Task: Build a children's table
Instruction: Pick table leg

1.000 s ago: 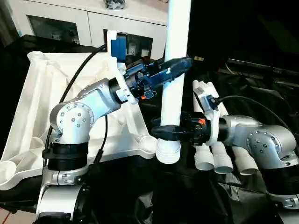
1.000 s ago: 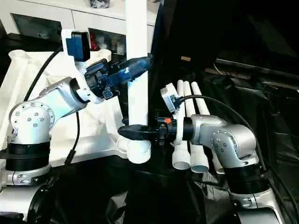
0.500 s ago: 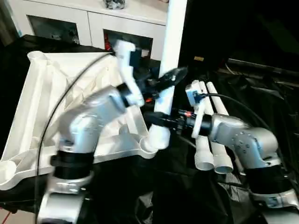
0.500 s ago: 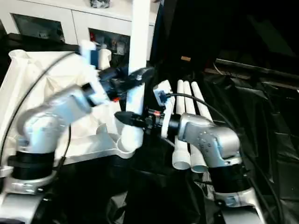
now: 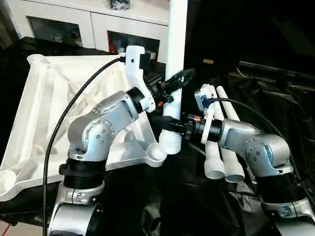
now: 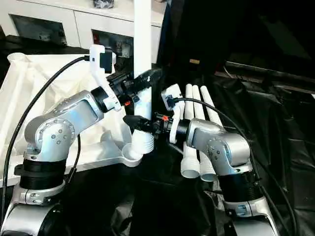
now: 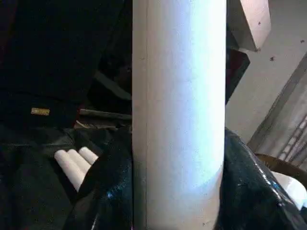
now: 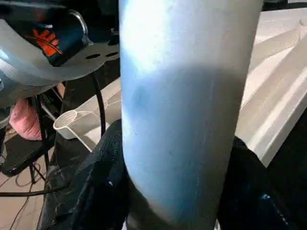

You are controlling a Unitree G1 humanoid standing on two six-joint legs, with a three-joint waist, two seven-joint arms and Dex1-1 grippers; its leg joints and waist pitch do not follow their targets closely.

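Observation:
The children's table top point(image 5: 44, 98) lies upside down on the left, ribs up, with a round corner socket point(image 5: 156, 153) at its near right corner. One white leg point(image 5: 175, 44) stands upright, and its ridged lower end point(image 5: 171, 142) hangs just right of that socket. My left gripper point(image 5: 179, 77) is shut on the leg's middle. My right gripper point(image 5: 165, 123) is shut on it lower down, just above the ridged end. In the left wrist view the leg point(image 7: 180, 115) runs between black fingers point(image 7: 108, 191). The right wrist view shows the leg point(image 8: 182, 120) held the same way.
Three more white legs point(image 5: 221, 157) lie side by side on the black cloth point(image 5: 275, 98) behind my right forearm. A white cabinet with glass doors point(image 5: 98, 19) stands at the back. A black cable arcs over the table top from my left wrist.
The leg has swung left and up, its lower end now close beside the corner socket. It tilted midway and stands upright again. My left arm has turned and now holds the leg lower down.

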